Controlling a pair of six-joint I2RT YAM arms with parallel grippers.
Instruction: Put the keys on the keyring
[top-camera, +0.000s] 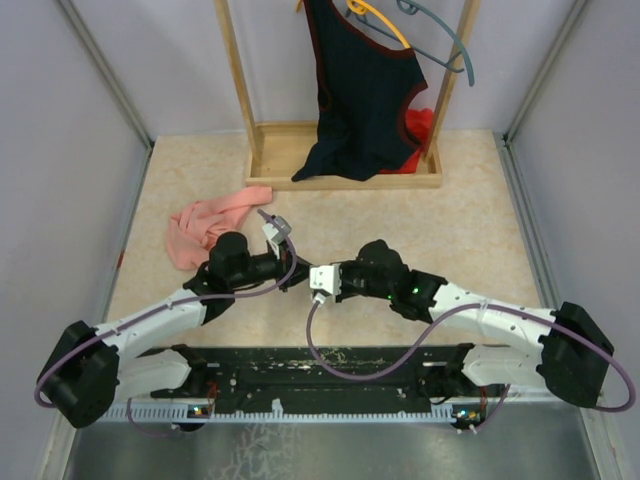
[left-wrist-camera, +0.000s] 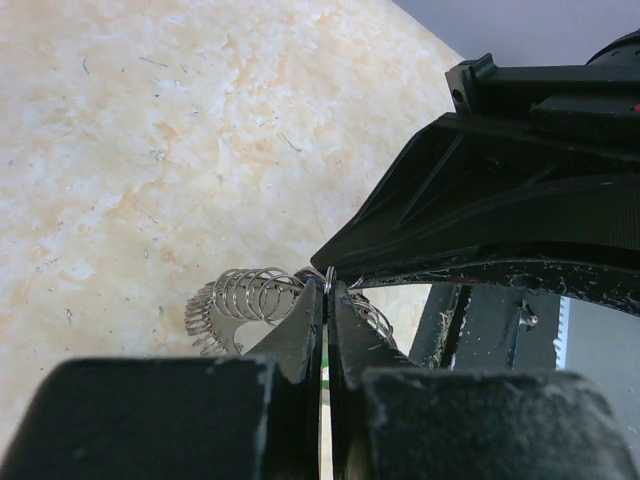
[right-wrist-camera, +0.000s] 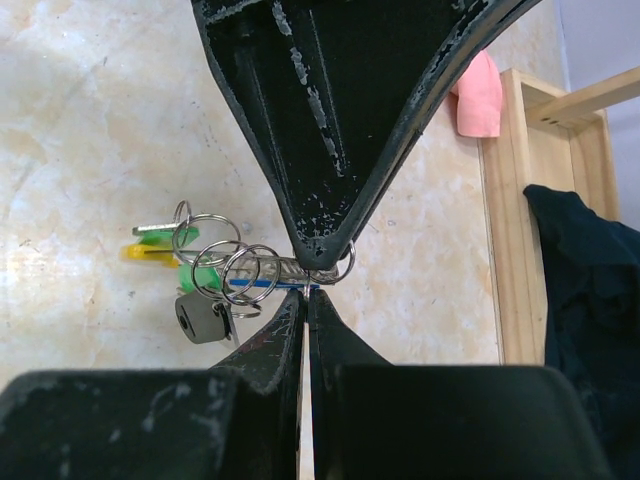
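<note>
Tabletop (top-camera: 470, 250) spreads open to the outer side of both sets of fingers and ahead of them. The nearest bounds are the pink cloth (top-camera: 205, 225) behind the left wrist, the wooden rack (top-camera: 262, 150) with its dark garment (top-camera: 360, 90) far beyond the fingertips, and the black mounting plate (top-camera: 320, 375) at the near edge below both arms. From above, the meeting point of the two grippers is buried under wrists and cameras, so the small parts show only in the wrist views. The left gripper (left-wrist-camera: 328, 300) is clenched, its tips pinching a thin wire of the keyring (right-wrist-camera: 343, 266). A row of small steel rings (left-wrist-camera: 245, 298) fans out just beside those tips. The right gripper (right-wrist-camera: 304, 300) is pressed fully together, tip to tip against the left one. Whether it nips the wire cannot be told. The keys (right-wrist-camera: 195, 280), with green, yellow, blue and black heads, bunch just left of the right fingertips, threaded among the rings. Whether they rest on the surface is unclear. Both arms reach inward from the outer corners, elbows low, forearms converging nose to nose at mid-table.
</note>
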